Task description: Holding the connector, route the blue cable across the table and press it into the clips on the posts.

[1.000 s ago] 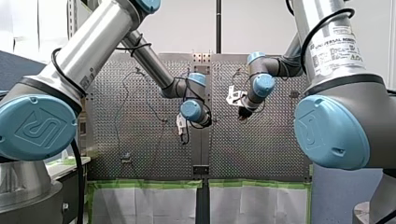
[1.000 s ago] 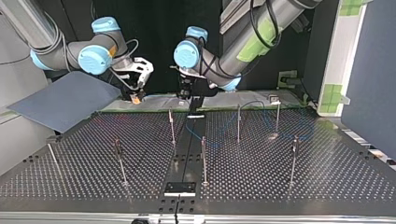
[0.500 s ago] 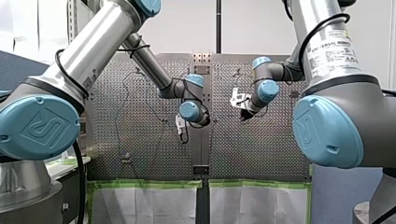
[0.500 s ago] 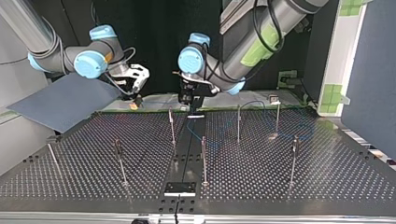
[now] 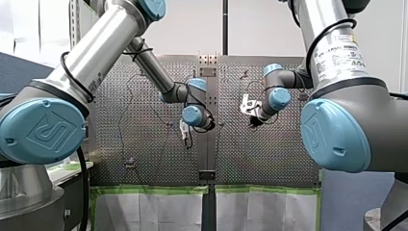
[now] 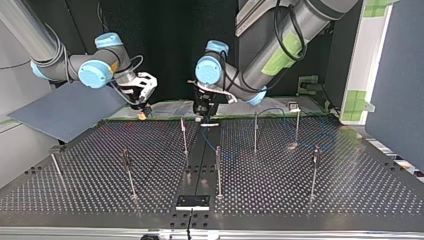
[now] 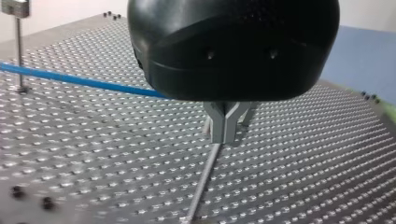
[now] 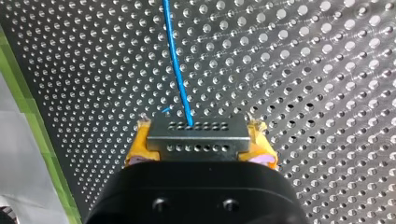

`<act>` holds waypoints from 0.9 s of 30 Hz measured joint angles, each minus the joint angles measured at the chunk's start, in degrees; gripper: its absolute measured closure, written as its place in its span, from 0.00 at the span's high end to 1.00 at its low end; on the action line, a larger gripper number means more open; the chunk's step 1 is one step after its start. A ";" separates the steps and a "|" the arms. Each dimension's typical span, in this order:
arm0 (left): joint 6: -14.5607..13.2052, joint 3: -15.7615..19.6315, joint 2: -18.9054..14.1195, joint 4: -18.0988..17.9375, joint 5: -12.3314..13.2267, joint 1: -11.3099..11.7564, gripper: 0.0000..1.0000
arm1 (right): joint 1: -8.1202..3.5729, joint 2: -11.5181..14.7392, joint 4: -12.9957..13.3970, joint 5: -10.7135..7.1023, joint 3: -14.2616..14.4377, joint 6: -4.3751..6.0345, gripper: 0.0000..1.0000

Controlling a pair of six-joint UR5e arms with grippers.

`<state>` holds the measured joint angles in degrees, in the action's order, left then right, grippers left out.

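My right claw (image 8: 201, 140), with yellow pads, is closed on the two ends of a small grey metal connector (image 8: 197, 131), over the perforated surface (image 8: 303, 70). A thin blue cable (image 8: 175, 56) leaves the connector's face and runs away across the surface. My left claw (image 7: 225, 128) has its metal fingers drawn together just above a post (image 7: 205, 177); I cannot tell whether they pinch the cable. The cable looks light and limp, likely to sag and trail. The rigid connector seems the sound place to hold, sparing the joint.
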<state>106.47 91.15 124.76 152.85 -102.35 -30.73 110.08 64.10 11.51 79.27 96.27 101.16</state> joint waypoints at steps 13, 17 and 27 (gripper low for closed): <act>1.81 -6.76 5.08 1.62 0.14 1.17 0.00 | -1.61 -1.68 0.71 -1.12 -0.49 0.03 0.00; 1.88 -7.52 5.21 1.62 0.08 2.22 0.00 | -2.25 -1.96 1.13 -1.13 -0.88 0.06 0.00; 2.14 -7.86 5.27 0.68 1.77 4.06 0.00 | -3.26 -2.95 2.02 -1.13 -2.82 0.11 0.00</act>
<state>108.61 83.28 130.03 153.53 -100.58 -26.67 106.82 61.15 13.54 78.14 93.44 101.27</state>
